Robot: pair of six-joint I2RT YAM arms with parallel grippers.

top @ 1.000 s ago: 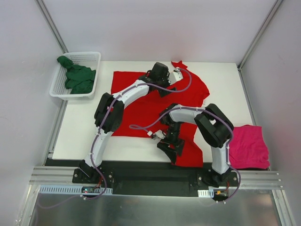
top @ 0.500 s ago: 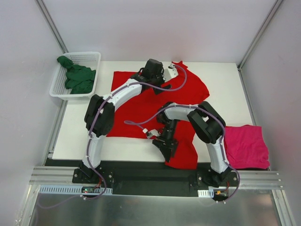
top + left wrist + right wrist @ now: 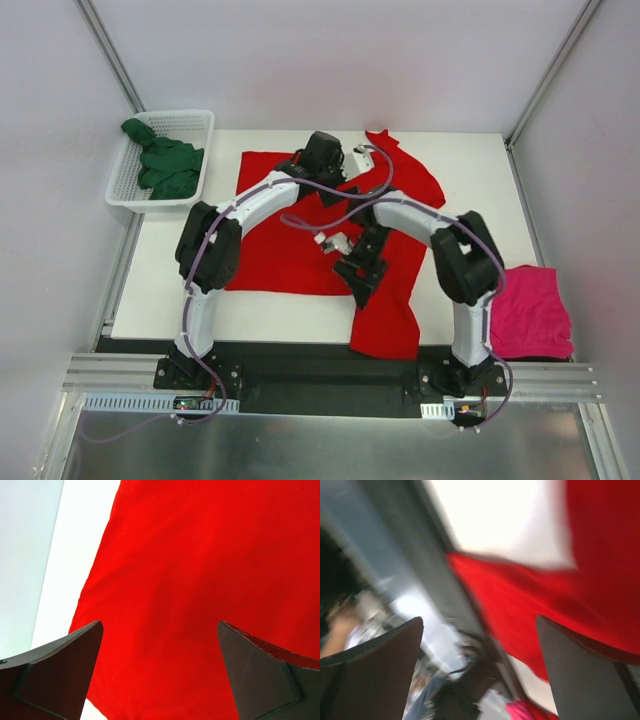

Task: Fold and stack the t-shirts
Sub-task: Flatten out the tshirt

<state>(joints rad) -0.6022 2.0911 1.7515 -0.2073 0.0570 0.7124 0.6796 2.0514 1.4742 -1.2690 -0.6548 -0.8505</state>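
Observation:
The bright red t-shirt [image 3: 270, 255] lies spread across the middle of the white table, with a long flap [image 3: 388, 320] reaching the near edge. My left gripper [image 3: 318, 178] hovers open over its far part; in the left wrist view red cloth [image 3: 200, 555] fills the space between the fingers [image 3: 65, 670], which hold nothing. My right gripper [image 3: 362, 285] is open over the shirt's near right part; its wrist view is blurred, with red cloth [image 3: 600, 580] and no grip. The dark green t-shirt [image 3: 168, 165] lies bunched in the basket. The magenta-pink t-shirt [image 3: 530, 312] lies at the right.
A white mesh basket [image 3: 130, 195] stands at the table's far left corner. Bare table [image 3: 170, 290] shows left of the red shirt and at the far right [image 3: 480, 170]. The metal base rail [image 3: 320, 375] runs along the near edge. Grey walls enclose the table.
My right gripper has risen from the shirt's near edge and swung farther onto the table, and its elbow has moved toward the back. My left gripper has shifted slightly left. Both stayed open.

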